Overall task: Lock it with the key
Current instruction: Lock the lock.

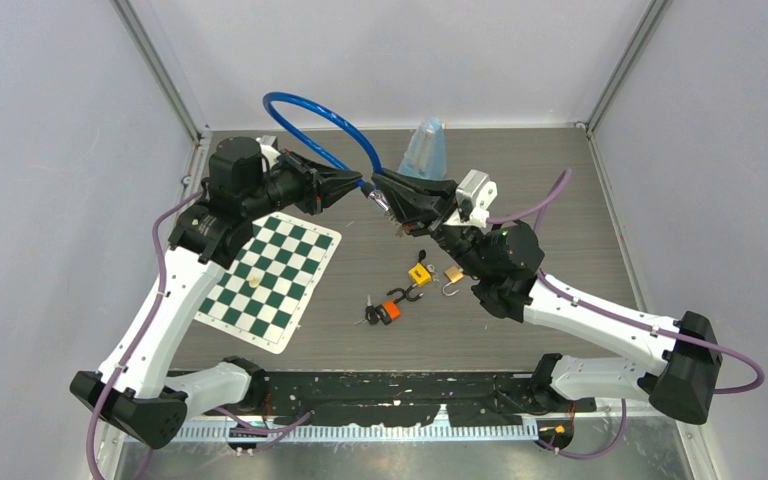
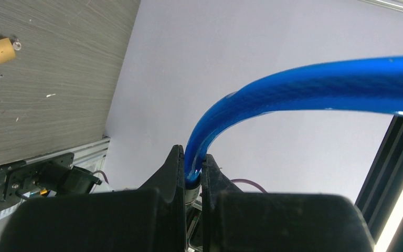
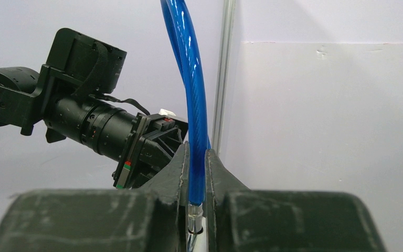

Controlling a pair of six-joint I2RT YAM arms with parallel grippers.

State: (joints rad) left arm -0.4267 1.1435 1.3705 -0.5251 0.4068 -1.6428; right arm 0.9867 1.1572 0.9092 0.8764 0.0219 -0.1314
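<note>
blue cable lock point(image 1: 307, 100) arching up in the air past the chessboard mat point(image 1: 260, 285), left gripper point(image 2: 191, 157) pinching one end, right gripper point(image 3: 197, 157) clamped on the other, keys point(image 1: 368, 313) down just right of the mat

free: bare table point(image 1: 570, 200) far right | blocked: blue cable point(image 1: 330, 111) arching overhead, centre-back | clutter: padlocks point(image 1: 419, 273), keys point(image 1: 380, 312) mid-table

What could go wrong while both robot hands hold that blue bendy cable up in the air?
The blue cable is bent into a springy loop, and the left gripper and right gripper pinch only its ends, so an end might slip out and whip away. The two grippers' tips sit very close together and could bump. The keys lie on the table, so a gripper may have to let go to fetch one.
</note>
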